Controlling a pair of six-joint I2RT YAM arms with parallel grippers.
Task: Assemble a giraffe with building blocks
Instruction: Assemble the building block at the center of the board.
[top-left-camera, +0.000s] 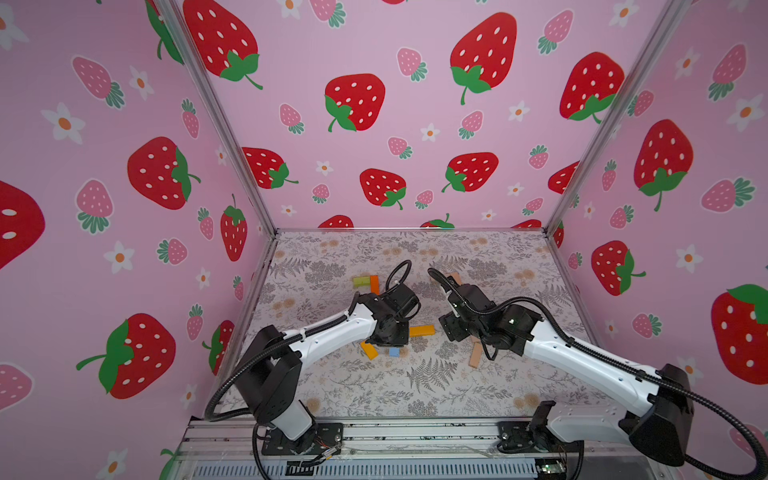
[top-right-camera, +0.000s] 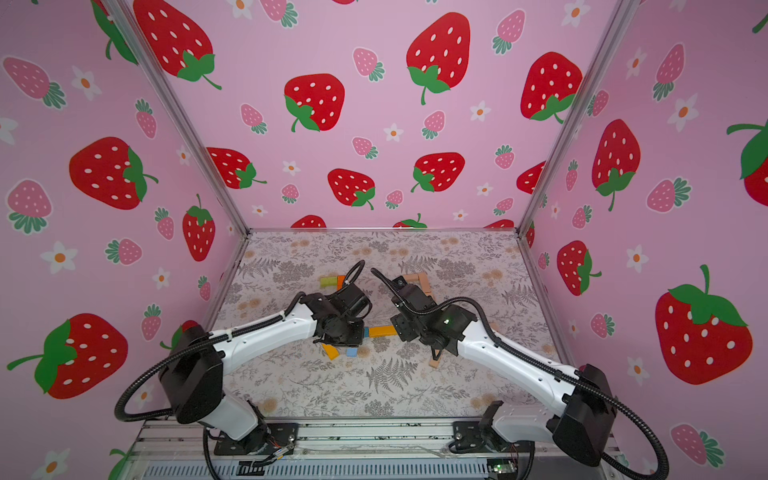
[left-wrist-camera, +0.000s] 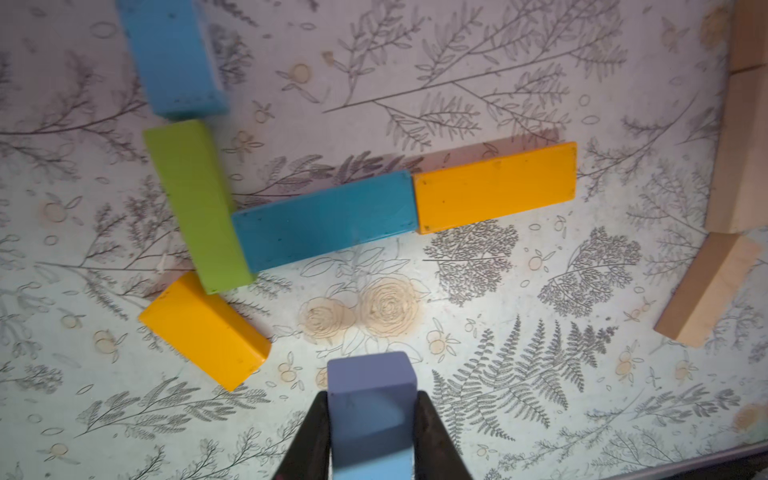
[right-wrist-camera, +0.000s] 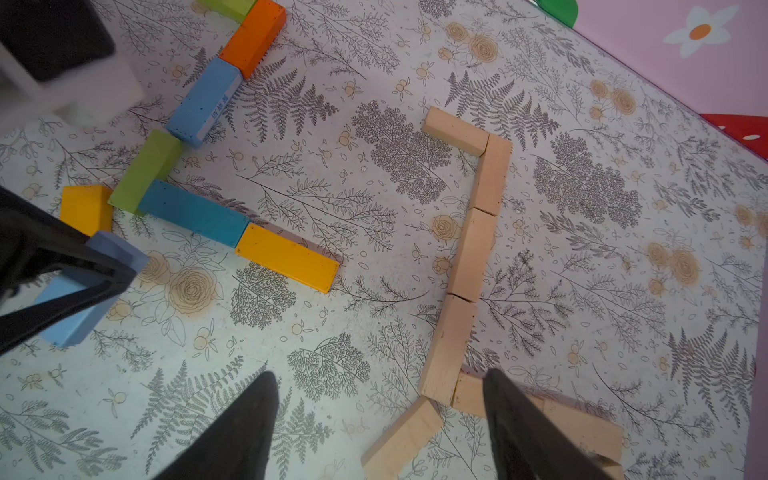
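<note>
Left gripper (left-wrist-camera: 371, 397): narrow, clamped on a pale blue block (left-wrist-camera: 371, 419) at the bottom centre of the left wrist view. Above it in that frame, flat on the floral table (left-wrist-camera: 540, 104): green block (left-wrist-camera: 195, 208) with a teal block (left-wrist-camera: 324, 220) butting its side, then a yellow block (left-wrist-camera: 494, 187) end to end with the teal; second yellow block (left-wrist-camera: 203, 330) at lower left, against the green one's end. Right gripper (right-wrist-camera: 379, 380): spread wide, holding nothing, at the bottom of the right wrist view, 1 finger (right-wrist-camera: 528, 424) over the lower end of a line of tan blocks (right-wrist-camera: 471, 253) running up right of centre.
</note>
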